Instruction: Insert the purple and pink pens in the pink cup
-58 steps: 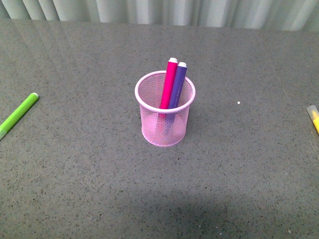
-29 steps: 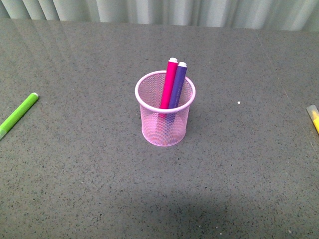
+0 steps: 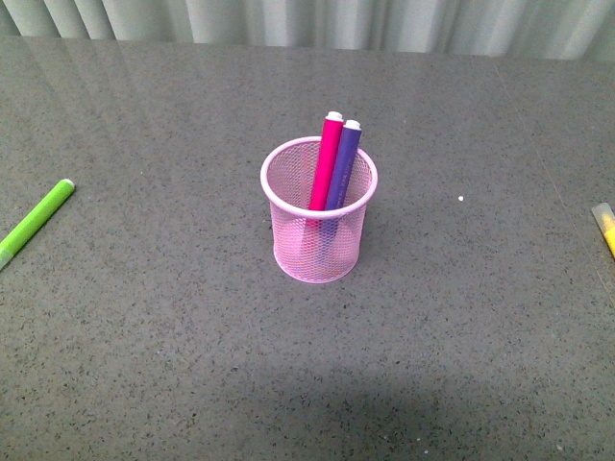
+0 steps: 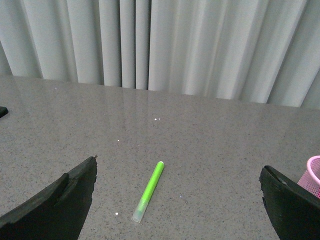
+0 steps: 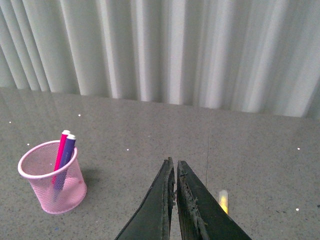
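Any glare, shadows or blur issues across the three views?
Front view: even light, sharp; a broad soft shadow darkens the near table, and faint curtain reflections sheen the far edge. Left wrist view: glossy table mirrors the curtain, small specular dots; green marker crisp, left gripper fingers dark. Right wrist view: similar dots; pink cup clear, yellow marker soft and glowing.

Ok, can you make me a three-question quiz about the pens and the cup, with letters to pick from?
1. Where is the green pen?
A. in the cup
B. flat on the table, left of the cup
C. in a gripper

2. How many pens stand in the cup?
A. none
B. two
C. four

3. How is the right gripper?
A. shut, empty
B. wide open
C. holding a pen

Answers:
1 B, it lies on the table.
2 B, the pink pen and purple pen.
3 A, its fingers meet with nothing between.
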Available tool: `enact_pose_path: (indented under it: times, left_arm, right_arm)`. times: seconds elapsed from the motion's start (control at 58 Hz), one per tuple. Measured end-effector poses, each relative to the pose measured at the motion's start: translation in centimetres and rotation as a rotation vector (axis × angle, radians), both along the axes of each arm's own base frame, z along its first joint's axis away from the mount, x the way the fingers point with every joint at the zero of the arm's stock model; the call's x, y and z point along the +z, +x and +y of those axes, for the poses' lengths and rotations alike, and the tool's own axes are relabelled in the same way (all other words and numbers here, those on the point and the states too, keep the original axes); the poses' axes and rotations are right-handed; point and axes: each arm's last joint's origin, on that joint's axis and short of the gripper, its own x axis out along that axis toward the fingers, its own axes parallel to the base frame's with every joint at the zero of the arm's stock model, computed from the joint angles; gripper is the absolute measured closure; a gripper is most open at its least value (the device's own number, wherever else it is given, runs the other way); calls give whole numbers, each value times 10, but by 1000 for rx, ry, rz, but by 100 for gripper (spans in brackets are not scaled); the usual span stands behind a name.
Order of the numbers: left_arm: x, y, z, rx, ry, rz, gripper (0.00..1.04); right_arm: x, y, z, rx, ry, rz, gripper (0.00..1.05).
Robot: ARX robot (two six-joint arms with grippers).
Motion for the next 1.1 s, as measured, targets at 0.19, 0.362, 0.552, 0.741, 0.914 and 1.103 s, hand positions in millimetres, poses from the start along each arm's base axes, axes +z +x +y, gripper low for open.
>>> enact_pose_path:
  times: [0.19,0.362,0.552,0.741,0.914,1.103]
  left_arm:
    - [0,0,0,0,0,0,8]
    - [0,0,0,0,0,0,8]
    - [0,0,0,0,0,0,8]
    - [0,0,0,0,0,0,8]
    - [0,0,0,0,0,0,8]
    - [0,0,0,0,0,0,8]
  right_arm:
    - [0,0,0,0,-2,0,97]
    - [0,0,0,0,-2,0,70]
    - [0,0,0,0,-2,0,42]
    - [0,0,0,0,-1,0,6]
    - [0,0,0,0,-2,0,7]
    - [0,0,0,0,-2,0,7]
